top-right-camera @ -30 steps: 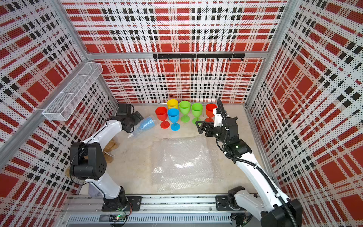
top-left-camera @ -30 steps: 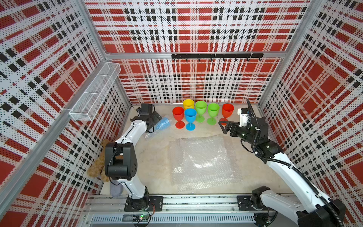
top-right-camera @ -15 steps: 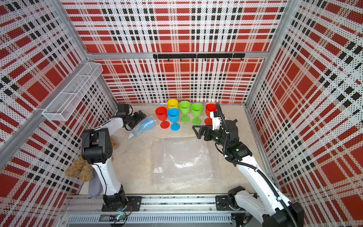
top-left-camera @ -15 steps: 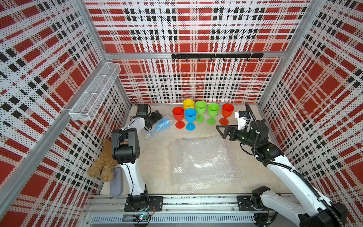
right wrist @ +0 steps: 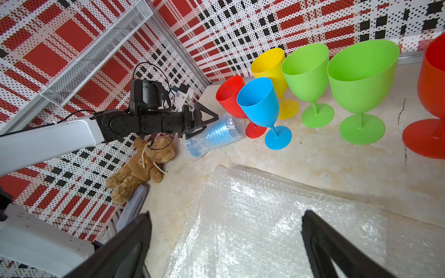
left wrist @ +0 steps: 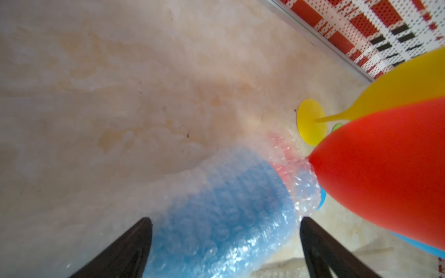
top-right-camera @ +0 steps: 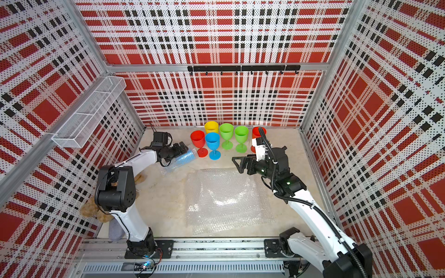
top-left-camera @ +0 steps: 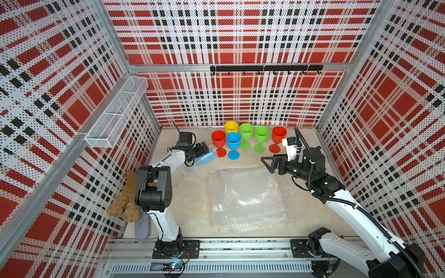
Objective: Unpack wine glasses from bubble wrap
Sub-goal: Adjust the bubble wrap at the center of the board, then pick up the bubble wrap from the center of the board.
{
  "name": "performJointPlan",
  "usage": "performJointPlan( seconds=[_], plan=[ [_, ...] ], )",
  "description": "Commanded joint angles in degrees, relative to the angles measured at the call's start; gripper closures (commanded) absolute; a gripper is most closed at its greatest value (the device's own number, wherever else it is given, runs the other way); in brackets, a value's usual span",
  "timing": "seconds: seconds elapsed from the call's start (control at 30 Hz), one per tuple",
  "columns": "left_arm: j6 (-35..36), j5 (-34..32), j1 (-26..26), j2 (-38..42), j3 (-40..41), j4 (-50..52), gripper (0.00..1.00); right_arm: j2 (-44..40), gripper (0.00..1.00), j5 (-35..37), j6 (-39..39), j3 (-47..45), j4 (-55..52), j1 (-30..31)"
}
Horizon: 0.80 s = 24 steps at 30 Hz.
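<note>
Between the open jaws of the left gripper [left wrist: 225, 219] lies the wrapped blue goblet [left wrist: 216, 216], on its side on the table, not lifted. The jaws stand at full spread, one on each side of it, and nothing is clamped. I cannot tell whether either finger touches.

Handling (judgement): hollow plastic, so light and stiff, not fragile. It is round and will roll if nudged from one side. The bubble wrap [left wrist: 303, 183] around it is soft, slick and springy, so a pinch on the bowl may slide. Better holds: across the widest part of the bowl to pin it, or on the loose crumpled wrap past the fingertips to peel.

Just beyond the fingertips of that gripper the wrap meets the foot of the nearest red goblet [right wrist: 230, 96], so there is a risk of knocking it over.

Count, in a top view:
- wrapped goblets: 1
- unwrapped and upright: 6, i.e. red [top-left-camera: 218, 140], yellow [top-left-camera: 231, 127], blue [top-left-camera: 233, 142], green [top-left-camera: 246, 131], green [top-left-camera: 261, 134], red [top-left-camera: 278, 136]
- flat spent sheets [top-left-camera: 248, 199]: overlapping, number not readable

The right gripper [top-left-camera: 265, 162] is fully open and empty, above the far edge of those sheets.

Behind the left arm: teddy bear [top-left-camera: 125, 199] ×1, grey cloth [top-left-camera: 142, 227] ×1.
</note>
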<state>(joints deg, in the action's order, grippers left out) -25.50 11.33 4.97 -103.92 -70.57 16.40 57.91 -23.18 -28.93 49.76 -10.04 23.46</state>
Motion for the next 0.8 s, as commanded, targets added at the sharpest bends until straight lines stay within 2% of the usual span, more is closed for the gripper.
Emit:
performJointPlan(
  seconds=[0.0, 0.2, 0.3, 0.37, 0.5, 0.53, 0.57, 0.63, 0.67, 0.77],
  plan=[
    [0.88, -6.17, 1.94, 2.30, 1.90, 4.56, 0.03, 0.35, 0.00, -0.66, 1.06, -0.01, 0.10, 0.27],
    [3.90, -19.90, 7.97, 3.11, -0.34, 12.53, 0.05, 0.14, 0.00, -0.81, 1.22, -0.44, 0.14, 0.29],
    [10.77, -32.41, 14.58, 6.19, -2.85, 12.83, 0.01, 0.15, 0.00, -0.97, 1.17, -0.79, 0.50, 0.28],
    [18.58, -37.44, 17.34, 9.54, -1.46, 7.76, 0.03, 0.37, 0.00, -1.53, 1.45, -1.05, 0.95, 0.35],
    [32.59, -31.99, 16.77, 16.60, 9.42, -9.95, 0.01, 0.59, 0.00, -1.87, 1.45, -1.07, 2.00, 0.57],
    [36.54, -28.92, 16.41, 17.48, 11.57, -12.79, 0.00, 0.59, 0.00, -1.95, 1.35, -0.91, 2.04, 0.54],
    [39.92, -28.73, 16.30, 17.29, 12.61, -14.48, 0.01, 0.47, 0.00, -2.04, 1.35, -0.81, 2.03, 0.69],
    [42.32, -29.40, 14.61, 14.47, 10.22, -12.35, 0.02, 0.31, 0.00, -1.99, 1.43, -0.44, 1.66, 0.69],
    [42.39, -27.26, 12.66, 13.01, 8.55, -10.97, 0.02, 0.31, 0.00, -2.04, 1.54, -0.36, 1.48, 0.77],
    [39.84, -15.40, 5.92, 10.78, 6.79, -11.13, 0.02, 0.14, 0.00, -1.51, 1.85, -0.21, 1.13, 0.76]
  ],
)
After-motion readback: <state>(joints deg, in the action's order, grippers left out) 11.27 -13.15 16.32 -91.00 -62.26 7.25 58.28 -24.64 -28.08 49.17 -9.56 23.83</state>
